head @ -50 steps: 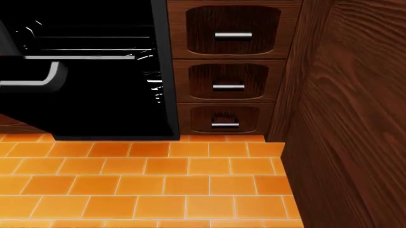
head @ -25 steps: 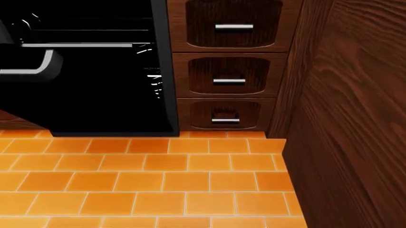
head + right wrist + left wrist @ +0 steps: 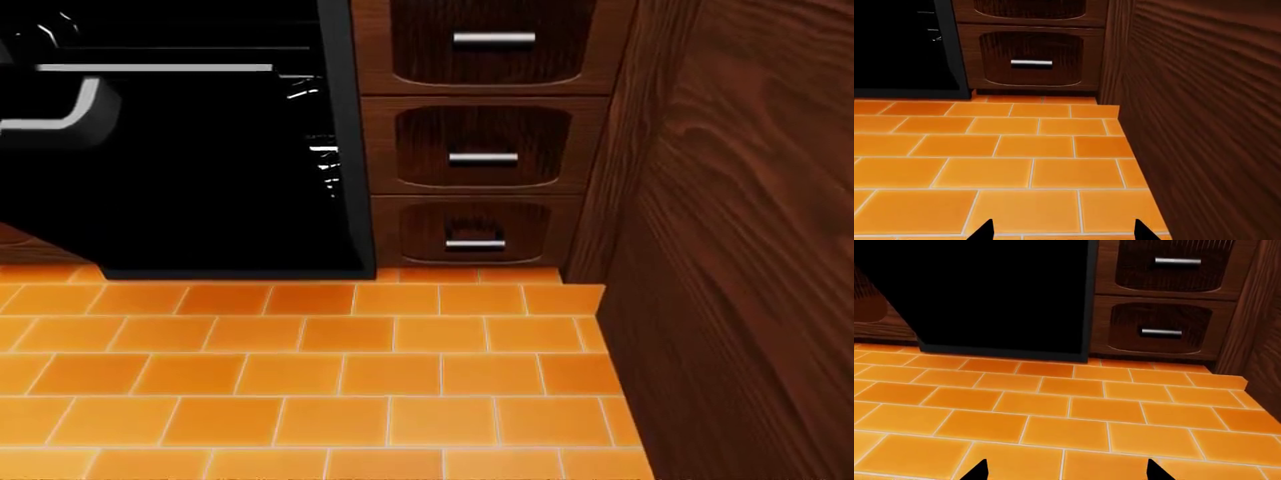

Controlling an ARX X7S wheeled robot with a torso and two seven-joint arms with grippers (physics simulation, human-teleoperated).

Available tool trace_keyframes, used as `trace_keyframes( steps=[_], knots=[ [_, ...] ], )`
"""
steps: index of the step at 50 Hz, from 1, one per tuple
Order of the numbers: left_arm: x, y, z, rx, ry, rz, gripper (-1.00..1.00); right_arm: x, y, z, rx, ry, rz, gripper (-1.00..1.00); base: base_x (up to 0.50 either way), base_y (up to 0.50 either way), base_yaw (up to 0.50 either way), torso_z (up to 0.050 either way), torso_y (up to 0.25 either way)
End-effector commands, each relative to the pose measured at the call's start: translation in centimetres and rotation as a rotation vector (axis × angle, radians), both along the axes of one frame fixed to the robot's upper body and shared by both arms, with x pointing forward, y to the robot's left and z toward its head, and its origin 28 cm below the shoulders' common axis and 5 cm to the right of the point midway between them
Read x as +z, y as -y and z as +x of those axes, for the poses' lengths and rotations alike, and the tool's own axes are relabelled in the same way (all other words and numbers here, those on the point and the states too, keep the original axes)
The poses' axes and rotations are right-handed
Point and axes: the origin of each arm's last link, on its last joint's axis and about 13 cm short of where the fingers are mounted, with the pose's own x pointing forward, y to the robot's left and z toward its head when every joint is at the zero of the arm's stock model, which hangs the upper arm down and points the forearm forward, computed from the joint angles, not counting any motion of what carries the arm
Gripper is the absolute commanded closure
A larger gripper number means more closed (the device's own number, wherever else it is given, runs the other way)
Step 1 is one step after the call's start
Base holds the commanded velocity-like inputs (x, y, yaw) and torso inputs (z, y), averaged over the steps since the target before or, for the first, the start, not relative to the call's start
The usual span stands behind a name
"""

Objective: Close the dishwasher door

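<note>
My head view is drifting down from the dishwasher door (image 3: 187, 200), handle (image 3: 60, 110) sliding up-frame; both tools, left (image 3: 1066, 471) and right (image 3: 1063, 230), spread empty, nothing touched yet.

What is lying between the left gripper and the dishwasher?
Only bare orange floor tiles separate the left gripper from the dishwasher, as the left wrist view shows.

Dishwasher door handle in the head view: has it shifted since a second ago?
Yes. The handle sits higher in frame, but so do the drawers, so the camera moved.
</note>
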Motion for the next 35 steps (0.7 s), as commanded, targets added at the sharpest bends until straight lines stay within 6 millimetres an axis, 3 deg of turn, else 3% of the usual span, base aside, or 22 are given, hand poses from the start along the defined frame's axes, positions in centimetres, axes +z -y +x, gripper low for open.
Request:
trace_keyframes(
  steps=[1, 26, 35],
  knots=[
    [0.03, 0.06, 0.17, -0.001, 0.0, 0.0, -1.0, 0.04, -0.01, -0.03, 0.0, 0.0, 0.001, -1.0, 0.0, 0.0, 0.0, -0.034, 0.0],
    [0.03, 0.03, -0.07, 0.003, 0.001, -0.004, -1.0, -0.01, 0.03, -0.13, 0.001, 0.001, -0.002, -1.0, 0.0, 0.0, 0.0, -0.034, 0.0],
    [0.02, 0.02, -0.08, 0.003, 0.0, -0.008, -1.0, -0.07, 0.0, 0.02, 0.002, -0.001, -0.002, -1.0, 0.0, 0.0, 0.0, 0.0, 0.0]
  ],
)
